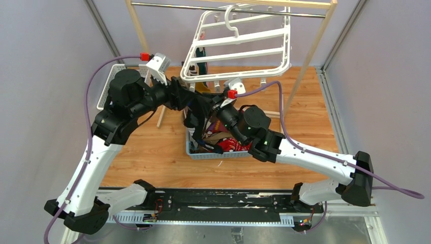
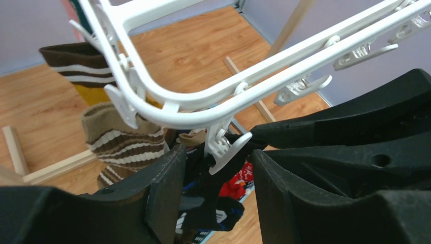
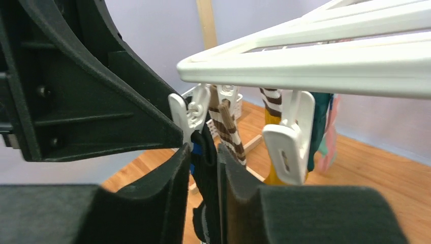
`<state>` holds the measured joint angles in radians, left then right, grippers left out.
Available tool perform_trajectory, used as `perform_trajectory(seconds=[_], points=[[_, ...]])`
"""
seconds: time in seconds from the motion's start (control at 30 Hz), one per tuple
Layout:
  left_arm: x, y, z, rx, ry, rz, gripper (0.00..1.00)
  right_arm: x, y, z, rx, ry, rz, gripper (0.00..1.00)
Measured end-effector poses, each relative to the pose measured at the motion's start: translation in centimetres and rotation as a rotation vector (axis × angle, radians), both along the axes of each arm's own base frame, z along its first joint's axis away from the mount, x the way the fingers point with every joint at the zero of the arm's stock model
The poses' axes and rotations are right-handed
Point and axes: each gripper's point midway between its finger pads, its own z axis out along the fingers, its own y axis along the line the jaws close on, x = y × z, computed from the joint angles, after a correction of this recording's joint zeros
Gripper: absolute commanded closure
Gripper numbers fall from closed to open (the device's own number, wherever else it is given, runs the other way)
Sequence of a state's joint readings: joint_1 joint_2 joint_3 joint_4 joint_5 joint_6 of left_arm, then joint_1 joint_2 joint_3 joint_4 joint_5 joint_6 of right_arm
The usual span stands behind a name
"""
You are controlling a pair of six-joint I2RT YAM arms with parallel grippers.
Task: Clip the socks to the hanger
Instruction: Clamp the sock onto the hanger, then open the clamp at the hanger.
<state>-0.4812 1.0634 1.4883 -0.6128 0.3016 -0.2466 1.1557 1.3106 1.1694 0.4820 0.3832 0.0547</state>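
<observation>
Right tool pinches black sock below hanger clip.

Dark sock between right hand fingers, under white clip, hanger above, striped sock behind

Nothing readable here, honestly. The hanger is plain white plastic with no legible brand or number on it. The red sock below the hanger has some white marks, but they're too blurry to tell whether that's lettering or just a pattern.
</observation>
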Motion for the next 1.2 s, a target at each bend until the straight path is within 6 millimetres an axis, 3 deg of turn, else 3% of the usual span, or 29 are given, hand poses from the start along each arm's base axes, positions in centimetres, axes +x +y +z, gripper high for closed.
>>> perform_trajectory(seconds=[0.1, 0.27, 0.57, 0.83, 0.93, 1.2], points=[[0.0, 0.6, -0.3, 0.003, -0.007, 0.030, 0.47, -0.3, -0.5, -0.3, 0.020, 0.008, 0.003, 0.57], [0.1, 1.2, -0.6, 0.011, -0.014, 0.065, 0.47, -1.0, -2.2, -1.6, 0.029, 0.025, -0.001, 0.53], [0.1, 1.4, -1.0, 0.020, -0.009, 0.074, 0.48, -2.1, -7.5, -1.8, 0.063, 0.033, -0.067, 0.50], [-0.5, 1.3, -0.9, 0.012, -0.014, 0.052, 0.52, -0.4, -11.5, -1.8, 0.025, 0.014, -0.186, 0.52], [-0.8, 1.2, -0.8, 0.008, -0.015, 0.038, 0.53, 0.0, -11.3, -1.9, -0.014, -0.016, -0.181, 0.52], [-1.6, 1.0, -1.0, 0.008, -0.001, 0.007, 0.55, 0.3, -7.1, -2.2, -0.100, -0.080, -0.071, 0.56]])
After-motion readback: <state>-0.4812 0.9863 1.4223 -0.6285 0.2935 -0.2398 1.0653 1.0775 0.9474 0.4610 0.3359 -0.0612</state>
